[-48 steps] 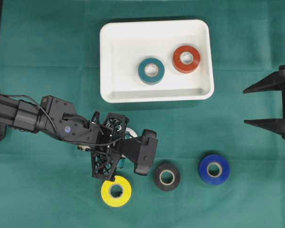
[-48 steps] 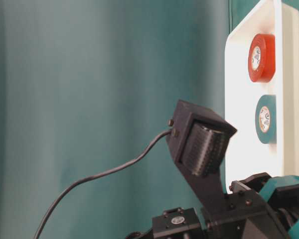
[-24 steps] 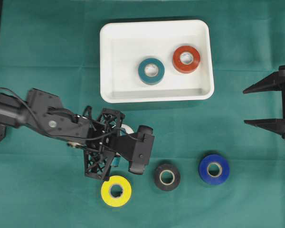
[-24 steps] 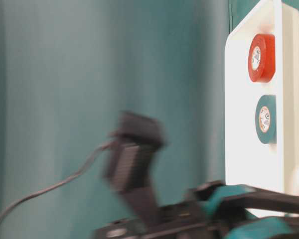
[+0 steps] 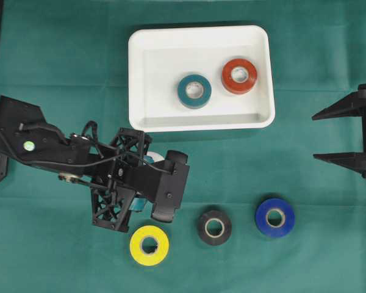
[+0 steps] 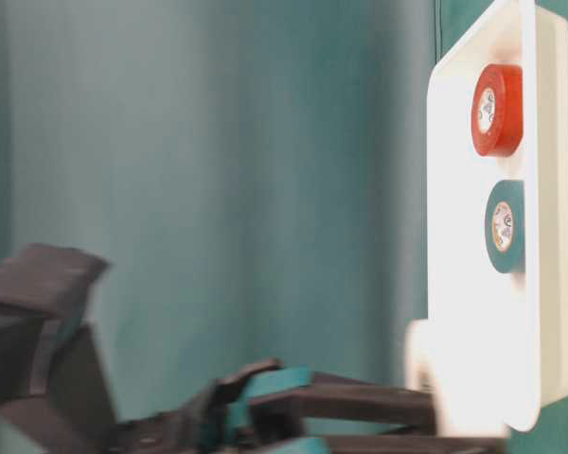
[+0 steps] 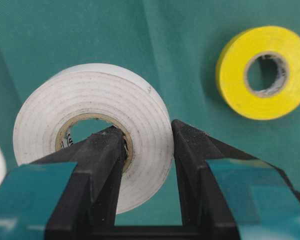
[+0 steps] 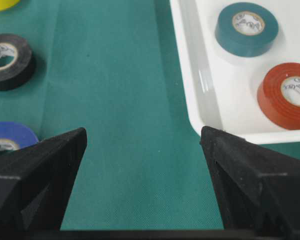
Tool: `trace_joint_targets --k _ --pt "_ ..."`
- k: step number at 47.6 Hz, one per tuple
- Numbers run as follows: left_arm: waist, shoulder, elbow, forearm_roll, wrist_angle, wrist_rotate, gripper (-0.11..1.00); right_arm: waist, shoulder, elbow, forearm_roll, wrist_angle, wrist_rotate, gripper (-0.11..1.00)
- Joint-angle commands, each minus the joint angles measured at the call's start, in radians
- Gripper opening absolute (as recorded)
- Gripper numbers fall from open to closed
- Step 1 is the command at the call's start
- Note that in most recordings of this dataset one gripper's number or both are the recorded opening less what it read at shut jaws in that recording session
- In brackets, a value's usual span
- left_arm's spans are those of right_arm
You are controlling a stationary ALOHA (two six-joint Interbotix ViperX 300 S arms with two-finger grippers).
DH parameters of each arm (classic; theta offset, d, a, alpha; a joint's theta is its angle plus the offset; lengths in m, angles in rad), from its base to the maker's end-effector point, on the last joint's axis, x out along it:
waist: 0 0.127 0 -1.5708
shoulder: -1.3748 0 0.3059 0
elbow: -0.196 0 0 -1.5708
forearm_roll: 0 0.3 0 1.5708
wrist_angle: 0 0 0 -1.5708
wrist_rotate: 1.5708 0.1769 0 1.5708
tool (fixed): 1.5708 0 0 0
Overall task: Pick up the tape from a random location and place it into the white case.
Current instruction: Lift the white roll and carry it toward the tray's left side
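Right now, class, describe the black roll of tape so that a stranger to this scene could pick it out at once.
Start at the white case on the green cloth, then look to the three rolls lying below it in the overhead view. The black roll is the middle one, between the yellow roll and the blue roll. It alone is black.

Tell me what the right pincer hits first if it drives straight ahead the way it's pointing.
Probably nothing soon: the right pincer, open, points left over bare green cloth, passing between the white case and the blue tape. Further on lies the left pincer's arm, though height is unclear.
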Motion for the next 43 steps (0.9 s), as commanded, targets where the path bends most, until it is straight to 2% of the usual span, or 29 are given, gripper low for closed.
trace_joint_targets --k 1,20,43 --pt "-0.005 -0.052 -0.051 0.003 0.028 -0.002 0.24 -0.002 0.011 -0.012 0.000 -0.005 0.000 0.88" --pt "-0.003 -0.155 -0.081 0.006 0.087 -0.002 0.24 -0.002 0.012 -0.011 -0.002 -0.005 0.000 0.88" --pt "-0.005 -0.155 -0.080 0.006 0.087 -0.002 0.24 -0.002 0.012 -0.012 -0.002 -0.005 0.000 0.88"
